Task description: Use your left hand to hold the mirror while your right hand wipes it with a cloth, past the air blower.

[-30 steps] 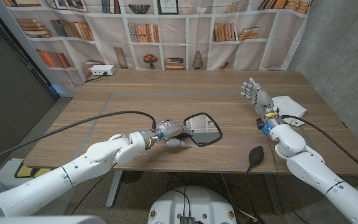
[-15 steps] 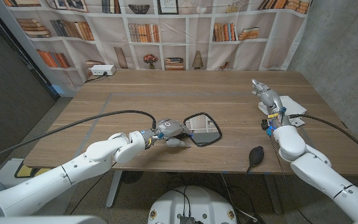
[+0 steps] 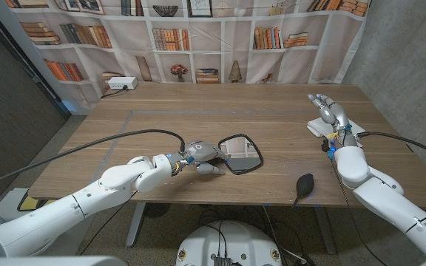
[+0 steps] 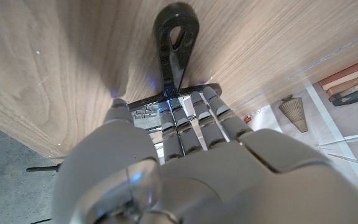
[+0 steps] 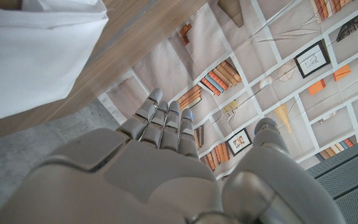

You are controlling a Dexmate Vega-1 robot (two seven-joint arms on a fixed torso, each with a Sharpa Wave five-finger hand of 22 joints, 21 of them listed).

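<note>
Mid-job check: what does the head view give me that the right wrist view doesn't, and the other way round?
Head view alone: the left hand at the near edge of the mirror, the black air blower near the table's front edge, and a white box at the far left of the table.

Right wrist view alone: a close look at the cloth's folds.

Both: the right hand, fingers apart and holding nothing, by the white cloth, plus the bookshelf backdrop.
</note>
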